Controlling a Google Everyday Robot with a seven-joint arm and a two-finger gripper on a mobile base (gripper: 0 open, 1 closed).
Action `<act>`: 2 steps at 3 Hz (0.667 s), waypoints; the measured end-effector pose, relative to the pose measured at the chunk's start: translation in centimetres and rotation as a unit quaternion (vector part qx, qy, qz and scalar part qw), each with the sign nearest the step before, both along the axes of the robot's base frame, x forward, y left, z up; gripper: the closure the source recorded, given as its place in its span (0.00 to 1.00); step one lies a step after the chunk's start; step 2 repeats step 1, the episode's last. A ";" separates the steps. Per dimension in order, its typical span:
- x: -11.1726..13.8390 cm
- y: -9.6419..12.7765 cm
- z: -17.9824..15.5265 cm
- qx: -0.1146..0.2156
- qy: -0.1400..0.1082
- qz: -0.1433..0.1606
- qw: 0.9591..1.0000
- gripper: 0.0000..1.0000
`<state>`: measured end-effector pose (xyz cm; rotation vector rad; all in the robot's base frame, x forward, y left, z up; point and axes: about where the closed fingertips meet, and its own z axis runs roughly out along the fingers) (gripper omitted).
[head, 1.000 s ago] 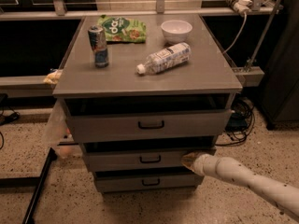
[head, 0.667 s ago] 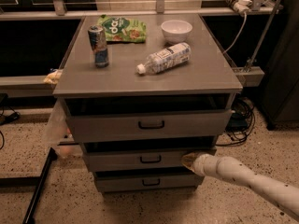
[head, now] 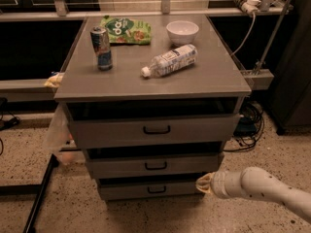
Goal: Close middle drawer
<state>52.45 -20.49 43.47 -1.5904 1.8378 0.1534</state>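
Gripper (head: 203, 184), open or shut cannot be told, sits low at the cabinet's (head: 214, 76) right. The middle drawer (head: 184, 165), slightly out, front running left-right, lies just up-left; closing means pushing it in.

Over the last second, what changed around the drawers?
The gripper drew back from the right end of the middle drawer front, now seen against the right end of the lowest drawer, shifting slightly right. Nothing visibly grasped or released. The middle drawer sits as before, with a dark gap above its front. The can, bottle, bowl and green bag are unmoved.
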 end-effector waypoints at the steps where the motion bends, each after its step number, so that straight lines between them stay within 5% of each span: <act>1: -0.4 0.3 -0.1 -0.001 0.007 0.009 1.000 0.81; 2: -0.4 0.3 -0.1 -0.001 0.007 0.009 1.000 0.81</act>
